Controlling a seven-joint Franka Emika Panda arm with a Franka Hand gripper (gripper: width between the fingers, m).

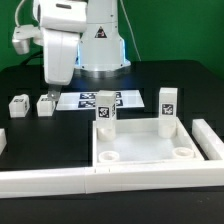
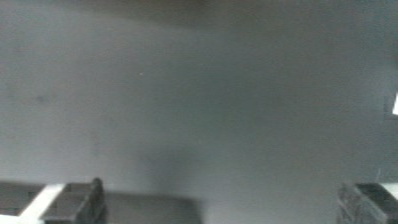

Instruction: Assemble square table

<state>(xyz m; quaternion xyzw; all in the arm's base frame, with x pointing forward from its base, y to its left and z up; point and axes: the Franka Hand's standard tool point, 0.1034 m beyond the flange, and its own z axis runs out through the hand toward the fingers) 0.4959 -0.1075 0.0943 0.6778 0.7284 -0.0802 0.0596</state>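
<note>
The square table top, a white tray with a raised rim, lies at the exterior view's right, with round sockets showing in its two near corners. Two white tagged legs stand upright at its far corners, one on the left and one on the right. Two more leg blocks lie loose on the black table at the left. My gripper hangs above the table just in front of those loose blocks. In the wrist view the gripper is open, its fingers wide apart over bare dark table, with nothing between them.
The marker board lies flat between the loose legs and the table top. A long white barrier wall runs along the front, and another piece runs at the right. The robot base stands at the back.
</note>
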